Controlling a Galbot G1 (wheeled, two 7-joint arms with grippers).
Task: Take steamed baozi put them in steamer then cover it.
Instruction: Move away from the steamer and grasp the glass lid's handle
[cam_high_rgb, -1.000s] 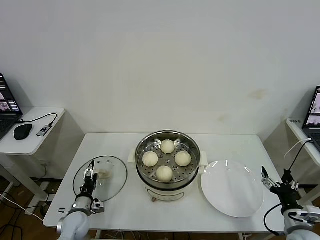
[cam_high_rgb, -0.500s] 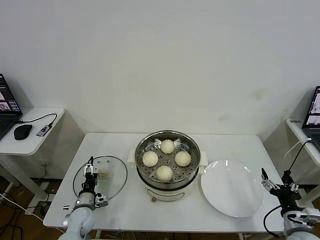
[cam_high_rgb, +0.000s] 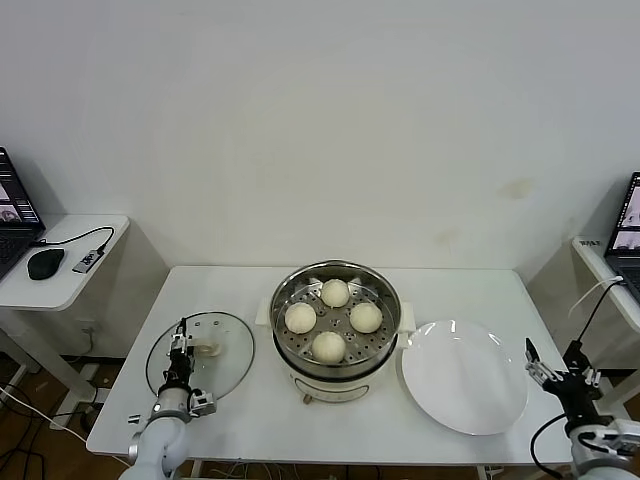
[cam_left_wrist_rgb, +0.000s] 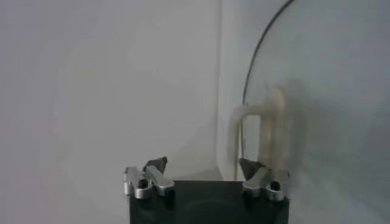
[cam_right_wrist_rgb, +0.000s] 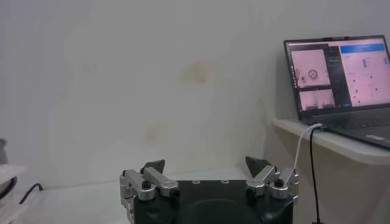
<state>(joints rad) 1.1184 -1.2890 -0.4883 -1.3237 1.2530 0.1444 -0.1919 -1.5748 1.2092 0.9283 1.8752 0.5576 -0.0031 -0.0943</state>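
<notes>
- Head view: a white table (cam_high_rgb: 250, 410) carries, from left to right, the cover (cam_high_rgb: 201, 355), the steamer (cam_high_rgb: 336, 328) and a white plate (cam_high_rgb: 465, 374).
- Steamer: a shiny round pot standing at the middle of the table, uncovered; its perforated tray holds all four steamed baozi (cam_high_rgb: 335, 292), one far, one left, one right and one near, set in a diamond and not touching each other.
- Cover: a clear glass lid lying flat on the table to the left of the steamer and apart from it, its cream-white handle (cam_high_rgb: 207, 349) uppermost.
- Left gripper (cam_high_rgb: 179, 345): lowered over the near left part of the cover, just beside the handle. In the left wrist view its fingers (cam_left_wrist_rgb: 253, 168) stand apart with the handle (cam_left_wrist_rgb: 267, 131) ahead of one fingertip; the jaws are partly open and have no hold of anything.
- Right gripper (cam_high_rgb: 556, 364): off the near right corner of the table, beyond the plate. In the right wrist view the fingers (cam_right_wrist_rgb: 261, 166) are spread wide and hold nothing; a laptop (cam_right_wrist_rgb: 341, 82) sits on a side desk behind them.
</notes>
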